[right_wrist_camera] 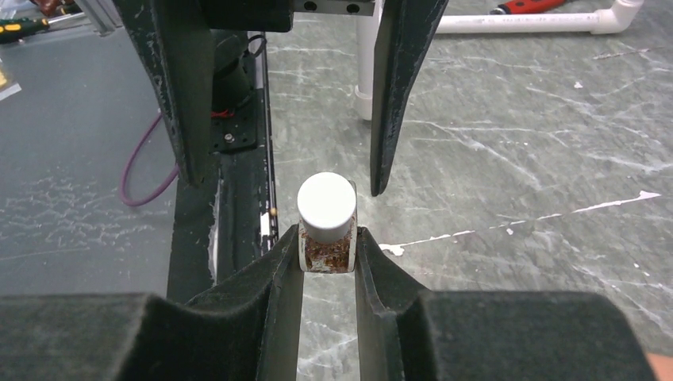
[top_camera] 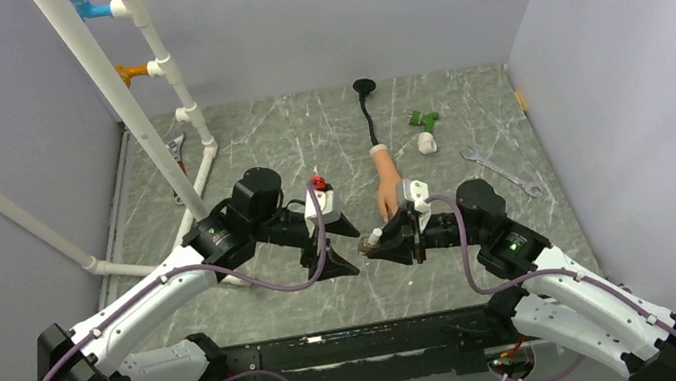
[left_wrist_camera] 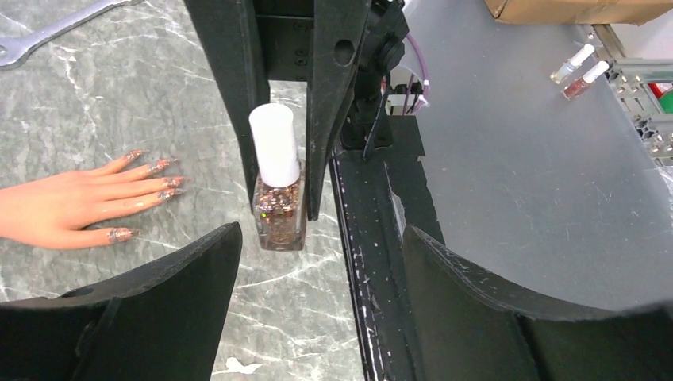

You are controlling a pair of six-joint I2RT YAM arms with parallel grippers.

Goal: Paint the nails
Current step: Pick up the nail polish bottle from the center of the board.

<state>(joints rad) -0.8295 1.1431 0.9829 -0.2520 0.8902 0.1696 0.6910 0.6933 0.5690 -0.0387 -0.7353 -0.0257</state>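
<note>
From above, the peach rubber mannequin hand [top_camera: 387, 183] lies flat on the grey marbled surface [top_camera: 305, 135], just beyond both arms. At the left wrist, my left end effector [left_wrist_camera: 317, 238] gapes wide before the square glass bottle [left_wrist_camera: 278, 214] of glitter polish, its smooth white cap [left_wrist_camera: 274, 143] on. The pointed nails [left_wrist_camera: 163, 165] already look glittered. At the right wrist, my right end effector [right_wrist_camera: 328, 246] clamps that bottle. I judge uncapping remains.

Item 1: mannequin hand [top_camera: 385, 181] flat on table [top_camera: 287, 147], mid-table, fingers toward me, nails [top_camera: 385, 216] at near end.
Item 2: bottle [top_camera: 374, 239] between fingers of my right gripper [top_camera: 368, 246], just near-left of nails.
Item 3: my left gripper [top_camera: 351, 249] left of bottle, facing it, apart.
Item 4: wrench [top_camera: 503, 169] right of hand.
Item 5: hose [top_camera: 365, 106] behind hand.
Item 6: pipe frame [top_camera: 150, 107] far left.
</note>
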